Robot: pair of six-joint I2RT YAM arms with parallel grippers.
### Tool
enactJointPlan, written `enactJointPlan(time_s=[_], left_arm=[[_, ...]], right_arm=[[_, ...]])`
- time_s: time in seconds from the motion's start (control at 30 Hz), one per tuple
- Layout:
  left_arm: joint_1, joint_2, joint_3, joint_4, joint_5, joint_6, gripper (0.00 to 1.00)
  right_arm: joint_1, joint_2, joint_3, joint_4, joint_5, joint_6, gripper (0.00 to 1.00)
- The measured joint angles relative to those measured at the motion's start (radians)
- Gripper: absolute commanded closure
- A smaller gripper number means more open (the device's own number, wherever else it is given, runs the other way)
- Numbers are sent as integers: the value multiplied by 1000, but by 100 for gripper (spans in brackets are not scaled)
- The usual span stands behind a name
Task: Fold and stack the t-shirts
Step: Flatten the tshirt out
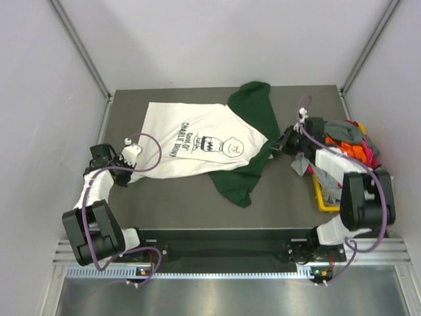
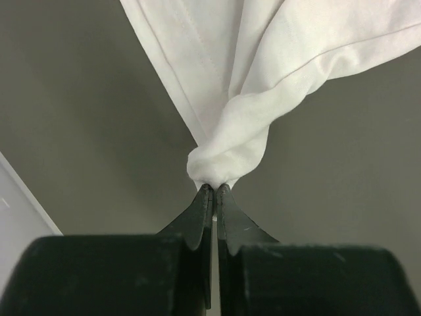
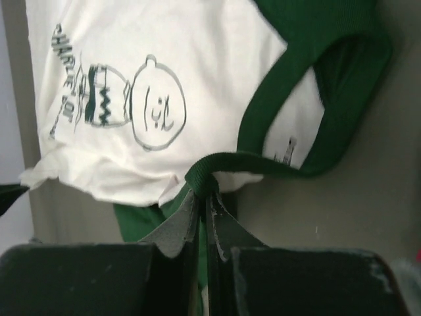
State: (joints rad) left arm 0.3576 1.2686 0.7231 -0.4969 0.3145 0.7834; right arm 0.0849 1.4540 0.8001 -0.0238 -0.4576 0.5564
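White tee (image 1: 197, 141) lies between our jaws on the surface (image 1: 164, 197), long axis left-right, collar (image 3: 260, 99) pointing right: left jaws clench its hem (image 2: 220, 155), right jaws clench the collar.

A white t-shirt (image 1: 168, 151) with a black cartoon print and lettering lay spread across the middle of the grey table (image 1: 184, 207), one dark green sleeve (image 1: 253, 105) reaching toward the top of the frame. The left gripper (image 1: 126, 175) met its lower-left corner and the right gripper (image 1: 272, 151) its right edge. At the frame's right, a yellow bin (image 1: 323, 201) held bunched grey, orange and pink t-shirts (image 1: 348, 139).
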Motion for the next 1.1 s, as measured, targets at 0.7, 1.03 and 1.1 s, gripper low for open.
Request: enactJointPlan(time_s=[0.7, 1.03, 1.1], left_arm=[[2, -3, 6, -79, 37, 81, 41], [-15, 35, 35, -127, 76, 217, 35], [-32, 78, 40, -119, 64, 227, 35]], right_arm=[[467, -140, 72, -293, 462, -178, 18], [568, -94, -164, -202, 432, -43, 36], [569, -62, -174, -129, 380, -22, 42]])
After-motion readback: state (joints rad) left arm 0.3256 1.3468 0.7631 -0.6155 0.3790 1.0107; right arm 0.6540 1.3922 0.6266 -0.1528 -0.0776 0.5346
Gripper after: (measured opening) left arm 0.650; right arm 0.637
